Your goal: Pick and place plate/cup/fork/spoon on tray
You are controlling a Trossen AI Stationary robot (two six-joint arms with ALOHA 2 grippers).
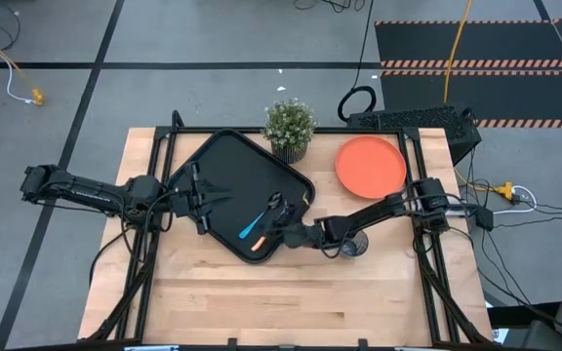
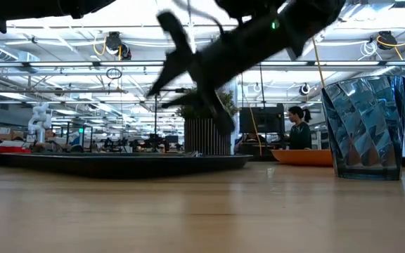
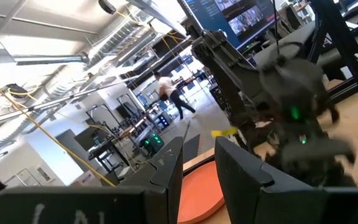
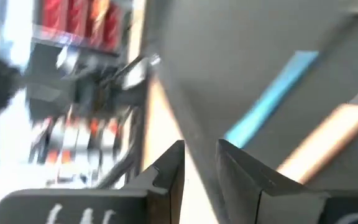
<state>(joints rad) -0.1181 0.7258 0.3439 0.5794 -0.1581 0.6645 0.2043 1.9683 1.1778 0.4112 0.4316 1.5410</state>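
Note:
The black tray point(image 1: 232, 180) lies turned at an angle on the table's far middle. The blue-handled spoon point(image 1: 252, 229) and the orange-handled fork point(image 1: 260, 245) lie on its near right part; the right wrist view shows both handles, spoon point(image 4: 272, 93) and fork point(image 4: 328, 134). The orange plate point(image 1: 371, 164) lies on the table at the far right. The blue glass cup point(image 1: 352, 246) stands upright near the tray's right corner. My right gripper point(image 1: 279, 227) hovers above the spoon and fork, part open and empty. My left gripper point(image 1: 206, 200) is part open over the tray's left part.
A potted green plant point(image 1: 289, 127) stands at the far edge between tray and plate. The cup point(image 2: 368, 126) stands just under my right forearm. Bare wood table point(image 1: 291, 302) lies along the near side. A person point(image 2: 301, 126) shows in the room behind.

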